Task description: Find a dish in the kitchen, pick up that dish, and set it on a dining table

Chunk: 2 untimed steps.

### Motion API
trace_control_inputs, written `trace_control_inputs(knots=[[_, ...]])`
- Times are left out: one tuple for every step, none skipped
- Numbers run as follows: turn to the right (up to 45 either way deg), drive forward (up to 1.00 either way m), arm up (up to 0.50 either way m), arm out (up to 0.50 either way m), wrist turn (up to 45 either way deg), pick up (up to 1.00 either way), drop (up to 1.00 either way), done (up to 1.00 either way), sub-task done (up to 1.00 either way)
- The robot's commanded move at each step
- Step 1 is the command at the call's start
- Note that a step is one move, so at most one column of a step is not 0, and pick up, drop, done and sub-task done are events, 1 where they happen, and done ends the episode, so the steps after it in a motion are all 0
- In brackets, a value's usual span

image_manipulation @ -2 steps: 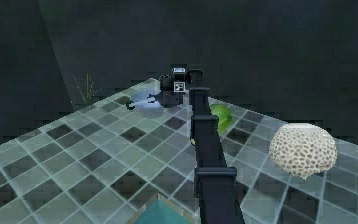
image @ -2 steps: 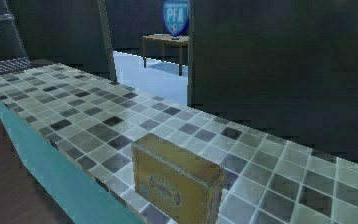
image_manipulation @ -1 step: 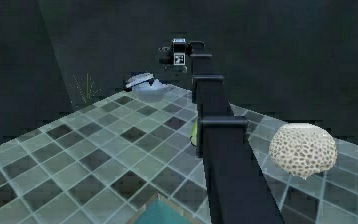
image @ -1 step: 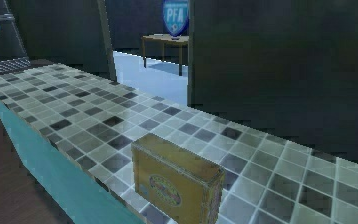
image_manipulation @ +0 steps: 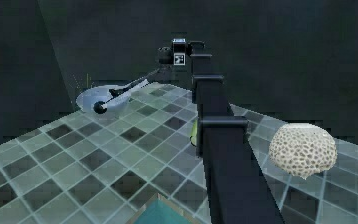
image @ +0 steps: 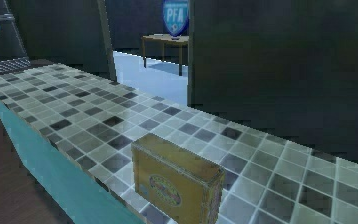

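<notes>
The end effector sat at the far end of the arm, its two thin fingers slanting down toward the arm side view's left, with their tips ending at the dish. Whether it held anything could not be told, nor how the fingers were set, since the dish rested on the tiled tabletop right at the tips. The dish, a pale shallow bowl, lay near the tabletop's far edge, directly along the line of the fingers. The coming move therefore seemed to turn on that alignment rather than on more reach. Whether the tips were over, beside or touching the dish was unclear. Well to the right of the dish, beyond the arm, lay a white knobbly lump
</notes>
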Motion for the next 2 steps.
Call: trace_control_inputs(knots=[[0.0,0.0,0.0,0.0,-45.0,0.0,0.0,0.0,0.0],[0.0,0.0,0.0,0.0,-3.0,0.0,0.0,0.0,0.0]])
